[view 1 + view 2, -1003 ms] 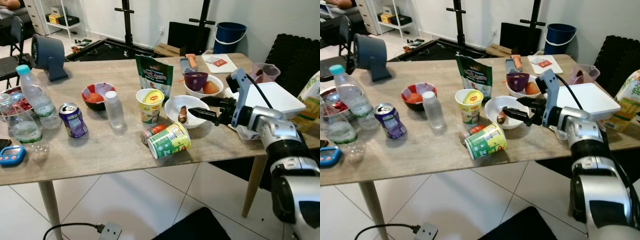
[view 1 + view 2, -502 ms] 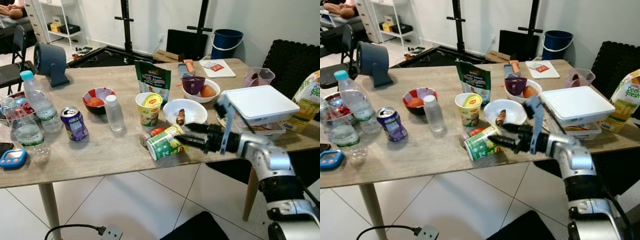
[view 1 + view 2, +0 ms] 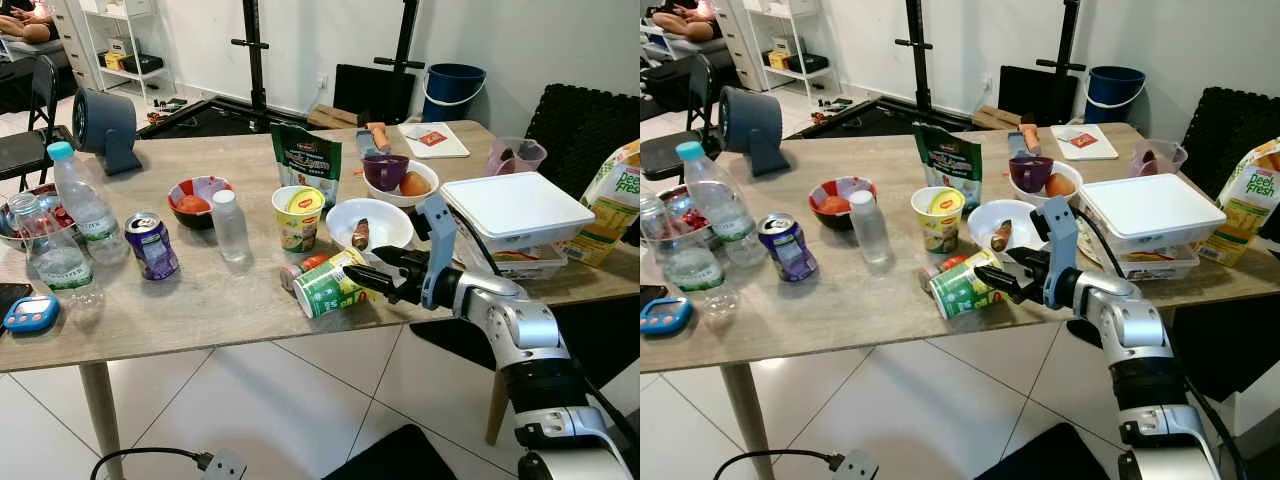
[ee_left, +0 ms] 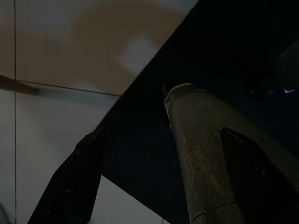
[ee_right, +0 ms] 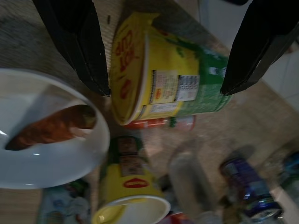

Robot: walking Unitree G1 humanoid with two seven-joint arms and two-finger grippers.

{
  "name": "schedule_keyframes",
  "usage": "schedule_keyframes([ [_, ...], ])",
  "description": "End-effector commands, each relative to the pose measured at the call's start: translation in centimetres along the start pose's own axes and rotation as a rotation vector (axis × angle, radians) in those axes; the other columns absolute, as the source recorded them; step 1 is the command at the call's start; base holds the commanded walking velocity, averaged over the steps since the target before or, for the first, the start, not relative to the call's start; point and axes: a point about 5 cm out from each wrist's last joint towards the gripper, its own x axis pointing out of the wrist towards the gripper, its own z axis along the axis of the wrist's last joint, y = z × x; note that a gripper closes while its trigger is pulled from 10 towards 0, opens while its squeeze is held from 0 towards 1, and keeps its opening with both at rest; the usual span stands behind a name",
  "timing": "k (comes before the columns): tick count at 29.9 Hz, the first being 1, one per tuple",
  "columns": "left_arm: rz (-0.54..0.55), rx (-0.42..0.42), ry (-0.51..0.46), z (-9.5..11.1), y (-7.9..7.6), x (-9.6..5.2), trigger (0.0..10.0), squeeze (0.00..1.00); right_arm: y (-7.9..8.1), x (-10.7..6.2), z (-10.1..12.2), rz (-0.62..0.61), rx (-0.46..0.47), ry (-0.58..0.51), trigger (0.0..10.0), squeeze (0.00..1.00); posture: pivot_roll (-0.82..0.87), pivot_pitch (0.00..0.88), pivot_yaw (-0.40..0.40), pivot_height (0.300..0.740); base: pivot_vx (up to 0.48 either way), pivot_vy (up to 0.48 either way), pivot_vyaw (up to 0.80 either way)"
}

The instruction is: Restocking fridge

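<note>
1. The left gripper (image 4: 140, 186) hangs idle over tiled floor, fingers spread.
2. A purple soda can (image 3: 152, 245) stands toward the counter's (image 3: 200, 310) left end, near the front edge.
3. A green-and-yellow noodle cup (image 3: 335, 284) lies on its side at the front edge, mid-counter.
4. The right gripper (image 3: 358, 274) reaches the cup, fingers spread either side of its lid end.
5. A white bowl (image 3: 375, 222) sits just behind.
</note>
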Motion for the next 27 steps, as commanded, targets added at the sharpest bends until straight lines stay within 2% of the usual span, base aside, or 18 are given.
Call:
schedule_keyframes([
  [1, -0.044, -0.009, 0.134, -3.2, -1.1, -0.3, 10.0, 0.00, -0.1, -0.2, -0.7, -0.029, 0.028, 0.014, 10.0, 0.00, -0.05, 0.068, -0.001, 0.740, 0.000, 0.000, 0.00],
  [10, -0.045, -0.005, 0.131, -3.1, -1.1, -0.3, 10.0, 0.00, -0.2, 0.7, -2.4, -0.083, 0.123, 0.046, 10.0, 0.00, -0.06, 0.070, 0.000, 0.740, 0.000, 0.000, 0.00],
  [11, -0.045, -0.005, 0.131, -3.1, -1.2, -0.3, 10.0, 0.00, -0.4, 0.8, -2.5, -0.100, 0.137, 0.041, 6.4, 0.00, -0.05, 0.070, -0.002, 0.740, 0.000, 0.000, 0.00],
  [12, -0.045, -0.005, 0.131, -3.1, -1.2, -0.3, 10.0, 0.00, -0.4, 0.8, -2.5, -0.100, 0.137, 0.041, 6.4, 0.00, -0.05, 0.070, -0.002, 0.740, 0.000, 0.000, 0.00],
  [13, -0.045, -0.006, 0.132, -3.2, -1.2, -0.3, 10.0, 0.00, -0.7, 1.0, -2.5, -0.135, 0.168, 0.032, 4.3, 0.00, -0.05, 0.070, -0.004, 0.740, 0.000, 0.000, 0.00],
  [14, -0.045, -0.006, 0.133, -3.2, -1.2, -0.3, 10.0, 0.00, -0.9, 1.0, -2.6, -0.152, 0.184, 0.027, 3.7, 0.00, -0.05, 0.070, -0.004, 0.740, 0.000, 0.000, 0.00],
  [16, -0.045, -0.006, 0.133, -3.2, -1.2, -0.3, 10.0, 0.00, -1.0, 1.1, -2.6, -0.163, 0.194, 0.024, 3.7, 0.00, -0.05, 0.070, -0.004, 0.740, 0.000, 0.000, 0.00],
  [17, -0.045, -0.008, 0.134, -3.3, -1.2, -0.3, 10.0, 0.00, -1.2, 1.2, -2.7, -0.188, 0.209, 0.021, 1.6, 0.00, -0.05, 0.071, -0.006, 0.740, 0.000, 0.000, 0.00],
  [18, -0.045, -0.008, 0.134, -3.3, -1.2, -0.3, 10.0, 0.00, -1.2, 1.2, -2.7, -0.188, 0.209, 0.021, 1.6, 0.00, -0.05, 0.071, -0.006, 0.740, 0.000, 0.000, 0.00],
  [19, -0.045, -0.008, 0.135, -3.3, -1.2, -0.3, 10.0, 0.00, -1.3, 1.2, -2.7, -0.199, 0.217, 0.017, 2.0, 0.00, -0.05, 0.071, -0.006, 0.740, 0.000, 0.000, 0.00],
  [20, -0.045, -0.009, 0.135, -3.3, -1.2, -0.3, 10.0, 0.00, -1.3, 1.2, -2.7, -0.205, 0.222, 0.015, 10.0, 0.00, -0.05, 0.071, -0.006, 0.740, 0.000, 0.000, 0.00],
  [27, -0.046, -0.011, 0.136, -3.3, -1.3, -0.3, 10.0, 0.00, -1.4, 1.4, -2.1, -0.206, 0.240, -0.030, 10.0, 0.00, -0.04, 0.071, -0.008, 0.740, 0.000, 0.000, 0.00],
])
